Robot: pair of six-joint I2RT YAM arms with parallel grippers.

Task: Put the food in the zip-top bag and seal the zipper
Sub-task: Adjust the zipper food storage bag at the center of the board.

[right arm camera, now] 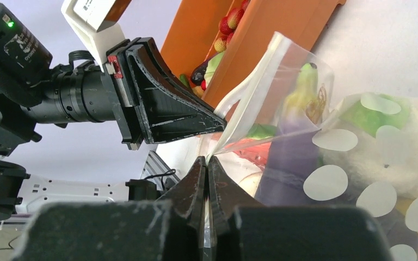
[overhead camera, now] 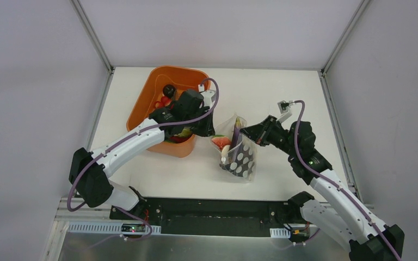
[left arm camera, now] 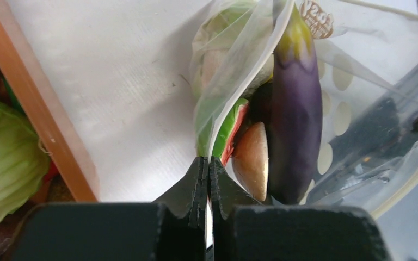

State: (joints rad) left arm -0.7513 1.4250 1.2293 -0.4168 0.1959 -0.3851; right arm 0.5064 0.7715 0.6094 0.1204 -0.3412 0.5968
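Note:
The dotted clear zip-top bag (overhead camera: 240,155) stands on the table right of the orange tub, mouth up. A purple eggplant (overhead camera: 235,132) is inside it, with a red melon slice (overhead camera: 220,142) and other food. My left gripper (overhead camera: 211,129) is shut on the left edge of the bag's mouth (left arm camera: 208,160). My right gripper (overhead camera: 246,131) is shut on the right edge (right arm camera: 207,159). The zipper strip (right arm camera: 250,76) runs slack between them, unsealed. The eggplant (left arm camera: 296,125) and a green cabbage (right arm camera: 367,117) show through the film.
The orange tub (overhead camera: 147,92) stands at the back left and holds more toy food, including a green cabbage (left arm camera: 5,157) and red pieces (overhead camera: 165,101). Its rim (left arm camera: 38,109) lies close to my left gripper. White walls ring the table.

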